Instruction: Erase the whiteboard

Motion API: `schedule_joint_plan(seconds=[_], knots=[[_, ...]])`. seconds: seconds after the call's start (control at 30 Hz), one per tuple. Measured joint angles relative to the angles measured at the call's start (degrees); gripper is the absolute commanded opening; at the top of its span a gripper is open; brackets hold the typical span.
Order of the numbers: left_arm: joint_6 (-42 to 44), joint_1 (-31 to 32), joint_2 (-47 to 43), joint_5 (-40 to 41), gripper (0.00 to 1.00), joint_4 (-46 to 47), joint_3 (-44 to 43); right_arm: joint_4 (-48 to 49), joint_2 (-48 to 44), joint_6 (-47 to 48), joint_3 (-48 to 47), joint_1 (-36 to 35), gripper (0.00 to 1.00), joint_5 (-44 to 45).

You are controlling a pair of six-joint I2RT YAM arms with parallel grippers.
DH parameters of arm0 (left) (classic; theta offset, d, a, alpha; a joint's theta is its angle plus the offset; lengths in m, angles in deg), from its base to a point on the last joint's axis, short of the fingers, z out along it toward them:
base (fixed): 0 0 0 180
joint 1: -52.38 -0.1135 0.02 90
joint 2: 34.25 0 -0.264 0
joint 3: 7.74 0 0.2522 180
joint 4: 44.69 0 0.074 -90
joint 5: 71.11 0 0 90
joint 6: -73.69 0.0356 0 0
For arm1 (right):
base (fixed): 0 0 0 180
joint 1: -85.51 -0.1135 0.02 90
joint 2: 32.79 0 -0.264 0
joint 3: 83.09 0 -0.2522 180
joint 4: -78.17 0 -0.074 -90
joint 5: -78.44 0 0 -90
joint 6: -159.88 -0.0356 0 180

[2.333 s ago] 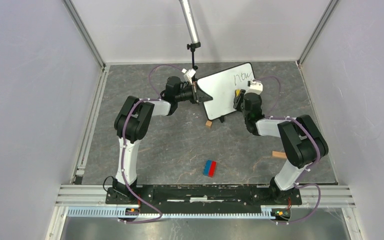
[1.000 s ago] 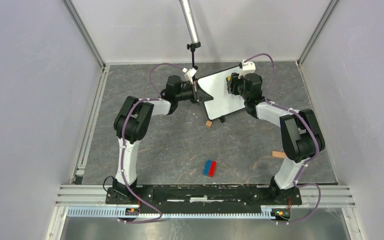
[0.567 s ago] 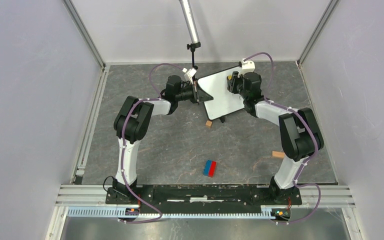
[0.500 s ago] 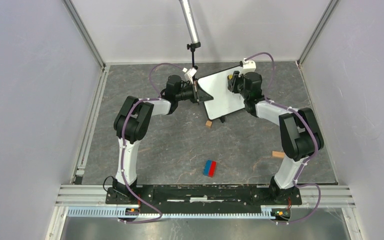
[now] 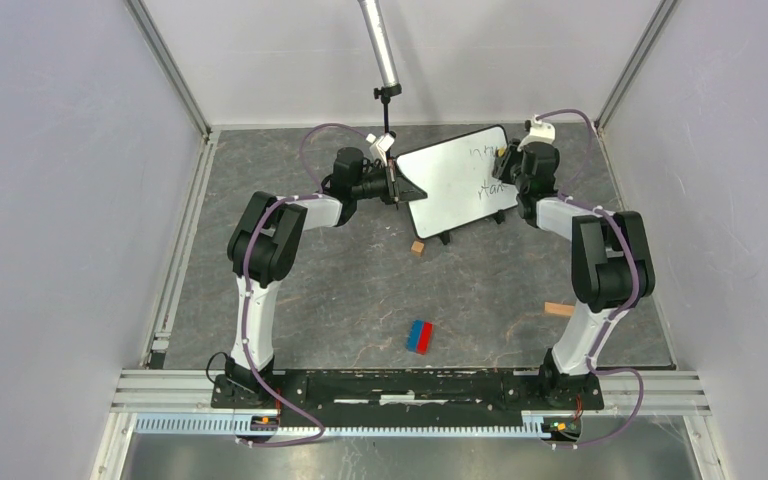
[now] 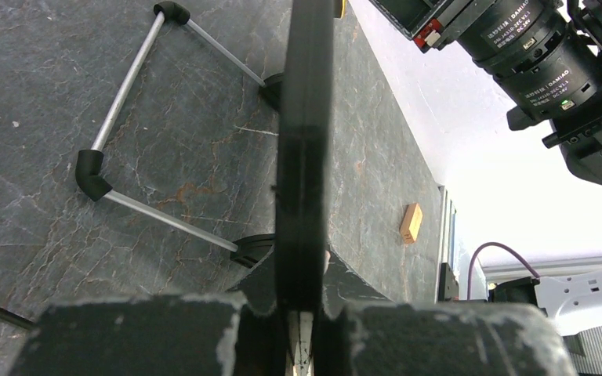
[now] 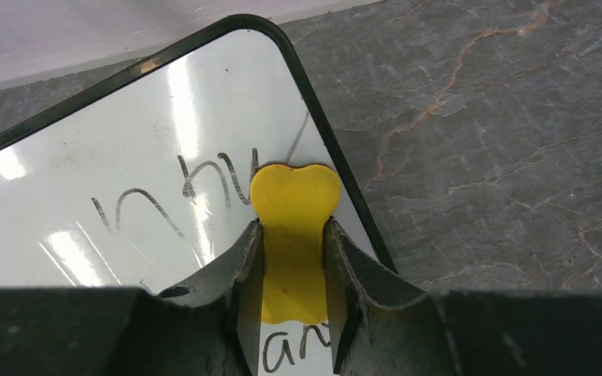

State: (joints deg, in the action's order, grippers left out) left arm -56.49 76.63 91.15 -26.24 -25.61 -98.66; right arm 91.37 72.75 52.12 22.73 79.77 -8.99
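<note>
The whiteboard (image 5: 455,182) stands at the far side of the table (image 5: 360,290), black handwriting on it. The left gripper (image 5: 397,188) pinches its left edge. The right gripper (image 7: 294,235) is clamped on a yellow piece (image 7: 295,192) and sits at the board's right edge, over the writing.

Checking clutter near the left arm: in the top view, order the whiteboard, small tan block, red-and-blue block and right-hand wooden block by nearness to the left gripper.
1. whiteboard, its left edge clamped in the left gripper.
2. small tan block, just in front of the board.
3. red-and-blue block, centre, toward the bases.
4. wooden block, far right.
</note>
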Motion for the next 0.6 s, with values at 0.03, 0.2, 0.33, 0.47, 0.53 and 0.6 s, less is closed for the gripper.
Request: schedule_joint_plan(seconds=[0.03,0.2,0.33,0.47,0.53,0.6], knots=[[0.0,0.0,0.0,0.0,0.02,-0.09,-0.07,0.09,0.09,0.02,0.0,0.11,0.24,-0.22],[-0.02,-0.13,0.0,-0.04,0.02,-0.5,-0.13,0.22,0.26,1.6,-0.96,-2.38,0.24,0.09],[-0.04,-0.17,0.0,-0.04,0.02,-0.68,-0.13,-0.96,1.9,3.82,-6.8,-7.45,0.24,0.92],[-0.04,-0.17,0.0,-0.11,0.02,-0.81,-0.15,-1.07,3.85,4.39,-12.37,-11.06,0.23,0.04],[-0.04,-0.17,0.0,-0.09,0.02,-0.9,-0.15,-1.18,4.04,4.04,-12.85,-11.1,0.23,-0.63],[-0.04,-0.17,0.0,0.04,0.02,-0.92,-0.17,-1.38,4.07,2.97,-12.85,-10.03,0.23,-1.97]])
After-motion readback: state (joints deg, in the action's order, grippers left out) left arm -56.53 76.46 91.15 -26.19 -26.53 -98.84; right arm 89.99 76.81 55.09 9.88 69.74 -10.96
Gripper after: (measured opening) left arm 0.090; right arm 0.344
